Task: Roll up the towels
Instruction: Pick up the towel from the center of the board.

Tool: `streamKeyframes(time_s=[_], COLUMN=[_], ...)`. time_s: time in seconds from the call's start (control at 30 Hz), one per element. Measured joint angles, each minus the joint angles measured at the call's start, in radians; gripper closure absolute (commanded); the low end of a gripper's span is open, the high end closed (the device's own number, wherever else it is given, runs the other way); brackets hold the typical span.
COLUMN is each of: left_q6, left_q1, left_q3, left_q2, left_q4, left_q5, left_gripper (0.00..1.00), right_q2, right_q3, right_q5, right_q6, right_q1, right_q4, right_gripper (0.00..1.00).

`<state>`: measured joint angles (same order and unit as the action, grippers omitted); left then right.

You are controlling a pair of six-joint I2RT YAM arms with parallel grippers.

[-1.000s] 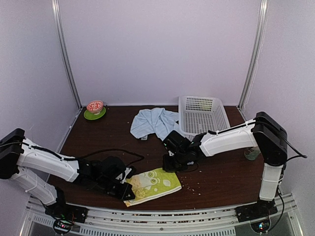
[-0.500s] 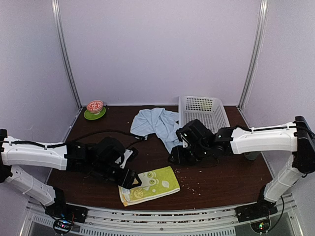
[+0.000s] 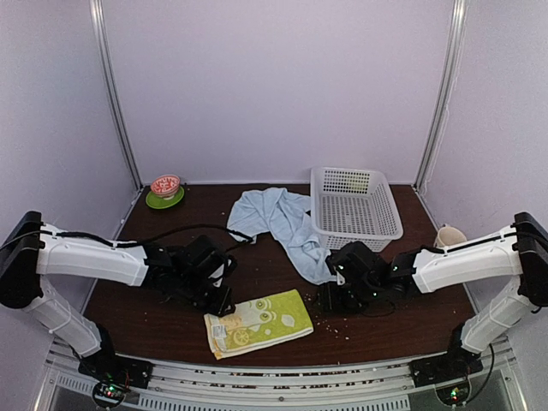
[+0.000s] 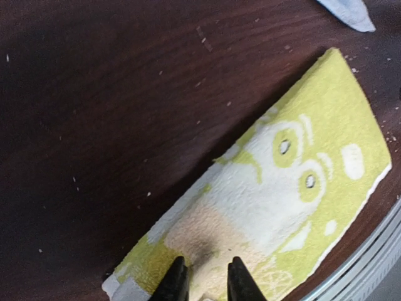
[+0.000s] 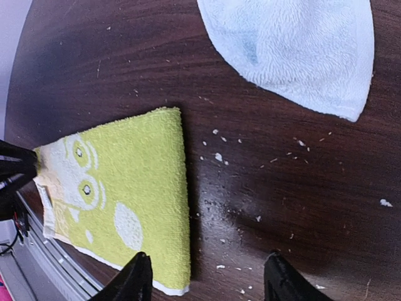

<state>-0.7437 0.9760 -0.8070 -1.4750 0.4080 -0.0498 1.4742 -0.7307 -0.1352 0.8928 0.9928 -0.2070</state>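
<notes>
The yellow-green towel (image 3: 257,320) lies flat near the table's front edge, and its white owl-like pattern shows in the left wrist view (image 4: 282,182). My left gripper (image 3: 224,306) hovers low over the towel's left end with its jaws slightly apart (image 4: 205,285), and flat cloth shows between them. My right gripper (image 3: 330,300) is wide open and empty (image 5: 207,282), just above the table at the towel's right edge (image 5: 144,188). The light-blue towel (image 3: 278,218) lies crumpled behind, and one end of it shows in the right wrist view (image 5: 294,50).
A white plastic basket (image 3: 355,205) stands at the back right, touching the blue towel. A green plate with a red-and-white bowl (image 3: 165,191) sits at the back left. A pale cup (image 3: 448,235) stands at the right edge. Crumbs (image 5: 219,157) are scattered on the dark wooden table.
My right gripper has swung from the table's middle to the towel's right edge. My left gripper has moved over the towel's left end. The yellow-green towel has shifted slightly left.
</notes>
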Motion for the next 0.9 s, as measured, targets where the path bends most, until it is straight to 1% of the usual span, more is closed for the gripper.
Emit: streamKeyframes(time_s=[0.1, 0.17, 0.3, 0.4, 0.53, 0.73, 0.87, 0.9], left_q6=[-0.011, -0.02, -0.026, -0.031, -0.035, -0.036, -0.036, -0.036], left_q1=[0.0, 0.0, 0.0, 0.0, 0.0, 0.0, 0.0, 0.0], left_q3=[0.058, 0.081, 0.11, 0.126, 0.142, 0.153, 0.153, 0.154], left_q2=[-0.006, -0.008, -0.008, -0.008, -0.003, -0.001, -0.003, -0.003], left_q4=[-0.016, -0.02, -0.044, -0.071, -0.098, -0.126, -0.131, -0.131], left_q5=[-0.007, -0.011, -0.011, -0.01, -0.011, -0.012, -0.014, -0.014], left_gripper=[0.92, 0.94, 0.95, 0.96, 0.96, 0.98, 0.99, 0.99], right_q2=[0.0, 0.0, 0.0, 0.0, 0.005, 0.04, 0.071, 0.079], right_q3=[0.005, 0.014, 0.039, 0.06, 0.084, 0.1, 0.099, 0.097], right_q5=[-0.005, -0.009, -0.024, -0.045, -0.078, -0.108, -0.126, -0.131], right_q6=[0.015, 0.029, 0.051, 0.066, 0.093, 0.132, 0.151, 0.154], right_q1=[0.0, 0.0, 0.0, 0.005, 0.008, 0.01, 0.01, 0.01], right_q4=[0.029, 0.047, 0.065, 0.083, 0.127, 0.196, 0.251, 0.262], right_gripper=[0.3, 0.28, 0.26, 0.28, 0.32, 0.4, 0.5, 0.54])
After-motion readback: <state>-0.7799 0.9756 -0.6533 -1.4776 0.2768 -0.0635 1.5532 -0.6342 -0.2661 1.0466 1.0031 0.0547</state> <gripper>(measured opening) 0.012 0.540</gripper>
